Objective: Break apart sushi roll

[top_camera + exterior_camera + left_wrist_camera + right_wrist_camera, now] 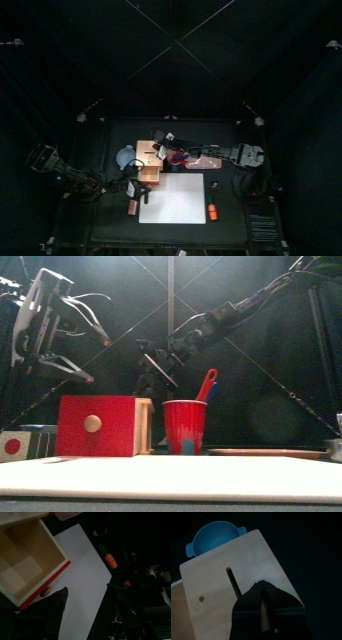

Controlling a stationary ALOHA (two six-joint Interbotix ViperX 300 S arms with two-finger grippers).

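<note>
A sushi roll shows at the far left of the front view. My right gripper [261, 584] is shut, its jaws pressed together above a pale wooden panel [224, 597] with a narrow slot. I cannot tell whether anything thin is pinched in it. In the front view the right gripper [150, 368] hangs above the gap between the red box [100, 424] and the red cup [185, 428]. My left gripper [93, 607] stands wide open and empty, high over the open wooden box [27, 562] and the white board [83, 577]. It hangs at the upper left in the front view [67, 364].
A blue bowl [214, 537] lies beyond the wooden panel. The red cup holds a red and a blue utensil [207, 384]. A toy carrot [110, 560] lies off the white board's edge. The white board [174, 197] fills the table's front middle.
</note>
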